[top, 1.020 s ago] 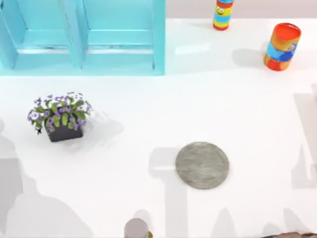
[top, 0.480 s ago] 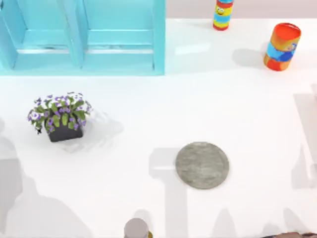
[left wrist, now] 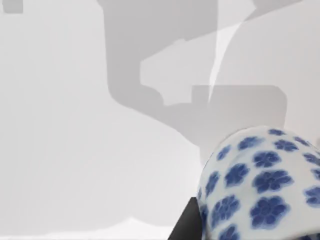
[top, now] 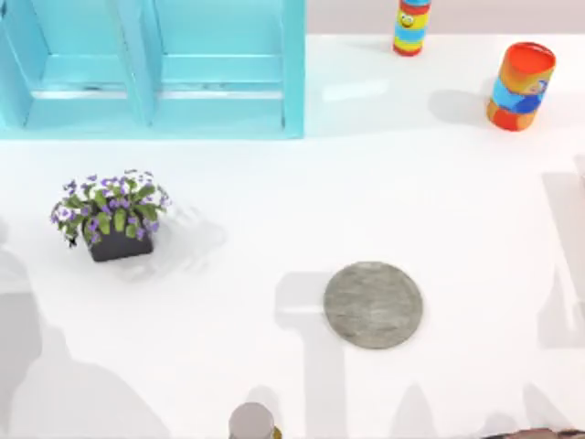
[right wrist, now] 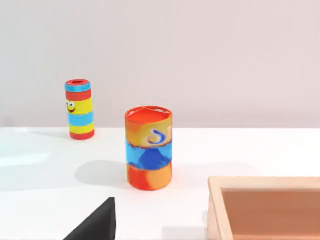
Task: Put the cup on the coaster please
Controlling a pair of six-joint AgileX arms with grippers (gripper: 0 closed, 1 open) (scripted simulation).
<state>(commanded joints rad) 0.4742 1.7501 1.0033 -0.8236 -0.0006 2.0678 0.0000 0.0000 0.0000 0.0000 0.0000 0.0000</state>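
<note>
Two things matter to the task, and they are seen apart: the flat round grey stone-look coaster (top: 373,305) lies bare on the white table (top: 274,201), a little right of centre in the top view, while the small white cup with blue flower speckles (left wrist: 260,185) is seen very close in the left wrist view, over plain table with broad grey shadows and beside a dark part of the left gripper (left wrist: 187,225). The step in hand is judged to be the taking or first carrying of the cup, since nothing has yet been set on the coaster. For the next move, a firm hold is called for, then a carry to a spot above the disc and an upright lowering onto its middle. The cup is clasped by the left gripper, though the cup is cut off by the frame. A small grey-topped cylinder (top: 251,422) is cropped by the near edge of the top view, and its nature is hard to make out. The right gripper (right wrist: 95,222) is idle at the table's right side, facing an orange-and-blue cartoon can (right wrist: 148,147); its state cannot be told.
</note>
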